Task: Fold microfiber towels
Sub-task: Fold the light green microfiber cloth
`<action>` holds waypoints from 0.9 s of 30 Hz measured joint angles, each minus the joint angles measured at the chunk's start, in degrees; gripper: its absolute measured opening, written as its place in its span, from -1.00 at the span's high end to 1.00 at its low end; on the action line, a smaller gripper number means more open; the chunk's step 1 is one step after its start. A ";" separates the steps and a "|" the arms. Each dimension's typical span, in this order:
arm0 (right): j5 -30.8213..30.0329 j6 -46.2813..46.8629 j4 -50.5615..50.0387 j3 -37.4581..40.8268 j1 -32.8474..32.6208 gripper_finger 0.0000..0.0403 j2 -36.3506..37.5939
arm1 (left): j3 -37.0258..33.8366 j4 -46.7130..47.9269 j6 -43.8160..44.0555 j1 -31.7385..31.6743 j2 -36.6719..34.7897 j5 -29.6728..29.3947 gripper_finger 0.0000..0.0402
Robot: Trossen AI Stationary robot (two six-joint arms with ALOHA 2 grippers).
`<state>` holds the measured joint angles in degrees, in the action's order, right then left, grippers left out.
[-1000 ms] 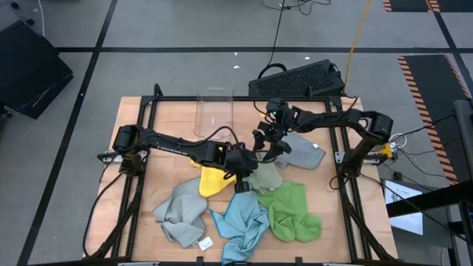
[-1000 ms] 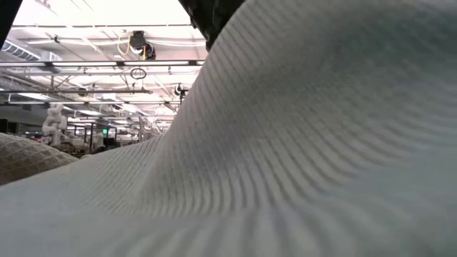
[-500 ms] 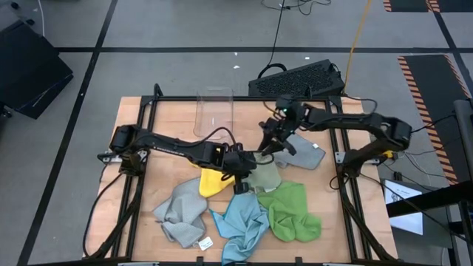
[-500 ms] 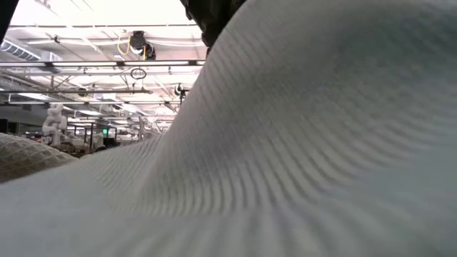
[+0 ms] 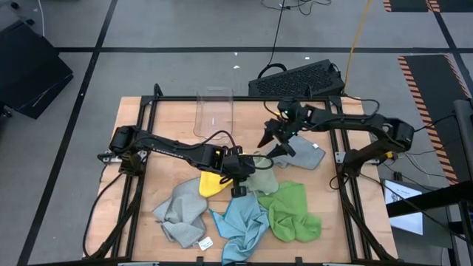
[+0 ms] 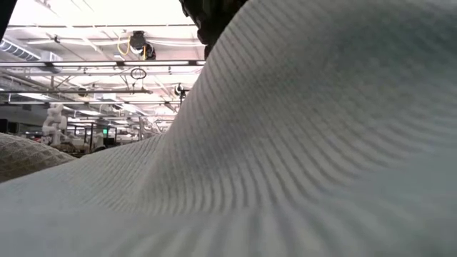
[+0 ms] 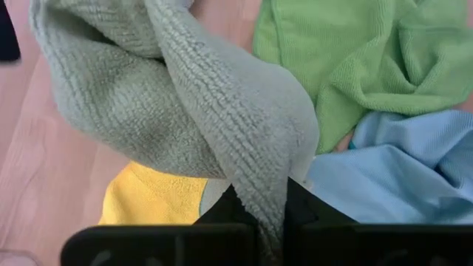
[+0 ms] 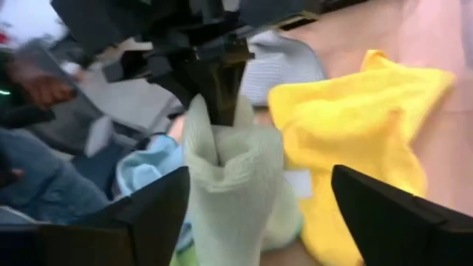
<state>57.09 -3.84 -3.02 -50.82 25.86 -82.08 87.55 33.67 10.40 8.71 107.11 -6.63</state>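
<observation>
My left gripper [image 5: 240, 171] is at the table's middle, shut on the pale green towel [image 5: 264, 177]. My right gripper [image 5: 272, 142] stands open just beyond it toward the far right, its fingers wide apart and touching nothing. Around them lie a yellow towel [image 5: 210, 182], a grey towel [image 5: 180, 211], a light blue towel [image 5: 241, 222], a bright green towel [image 5: 293, 210] and a second grey towel [image 5: 304, 152]. Cloth close to the lens fills the low view. My left gripper pinches a bunched fold of the pale green towel [image 7: 260, 166] between its two fingers, several layers gathered together. The fingers slant down from the table's left. In the right wrist view the towel [image 8: 233, 174] hangs below them as a loose roll.
A clear plastic bin [image 5: 214, 112] stands at the far middle of the table. A black keyboard-like case [image 5: 297, 78] lies beyond the far edge. Bare wood shows at the far left [image 5: 166, 118].
My right gripper has drawn back a little from the pale green towel toward the table's far right and tipped toward level. My left gripper has kept its hold on the towel.
</observation>
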 joint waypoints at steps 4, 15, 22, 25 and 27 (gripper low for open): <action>4.41 0.87 3.32 0.13 -2.26 -0.66 -2.76 | 0.00 0.36 -0.20 -0.43 0.01 0.87 0.96; -0.19 -1.42 9.36 0.11 -6.08 -0.08 -3.66 | 0.00 0.90 -0.69 -0.48 0.00 1.08 0.96; -0.42 3.70 -0.88 0.11 -5.94 0.87 1.04 | 0.00 0.79 7.21 0.04 0.00 0.61 0.95; -6.11 4.90 -7.42 0.11 -6.51 0.92 6.10 | 0.04 -0.12 13.76 0.38 -0.01 1.10 0.95; -11.36 4.92 -11.10 0.11 -7.37 0.92 9.51 | 0.09 -1.23 18.63 0.53 -0.02 1.76 0.91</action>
<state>45.72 1.08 -14.12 -50.72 18.49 -72.57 87.64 32.44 29.03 9.23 107.09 -4.87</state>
